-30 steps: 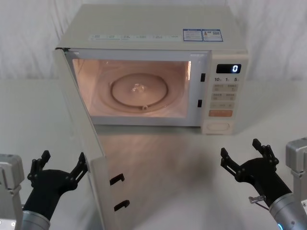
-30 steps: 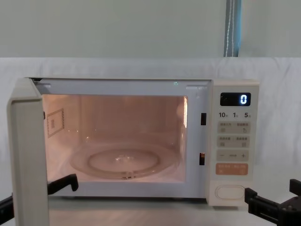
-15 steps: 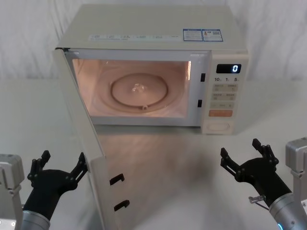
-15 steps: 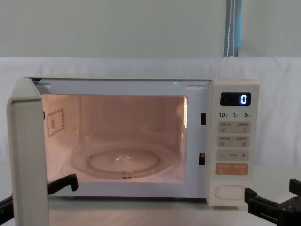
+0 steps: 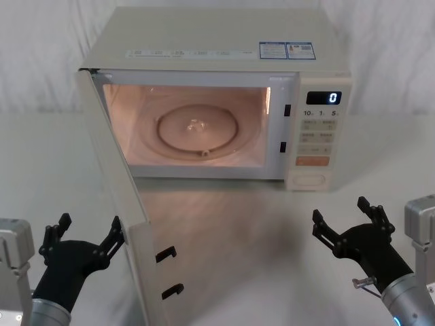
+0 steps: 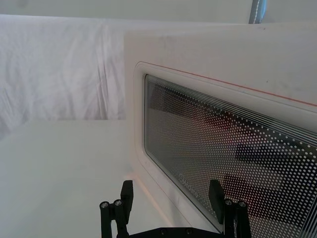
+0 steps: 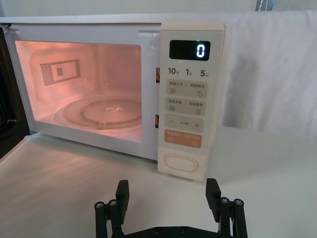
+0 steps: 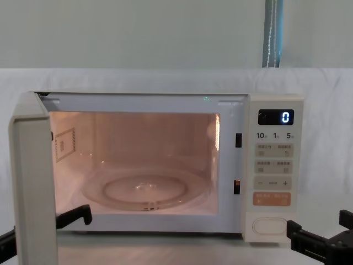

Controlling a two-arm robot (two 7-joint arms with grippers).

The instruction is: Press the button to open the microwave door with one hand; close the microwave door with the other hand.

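The microwave door stands wide open, swung out toward me on the left, and the lit cavity shows the glass turntable. My left gripper is open low at the left, just outside the door's free edge. In the left wrist view it faces the door's dotted window. The cream pill-shaped button sits at the bottom of the control panel. My right gripper is open at the lower right, short of the panel and touching nothing. In the right wrist view the button lies straight ahead of that gripper.
The microwave body stands at the back of a white table. The display reads 0. An orange key sits just above the button. Bare tabletop lies between the two grippers, right of the open door.
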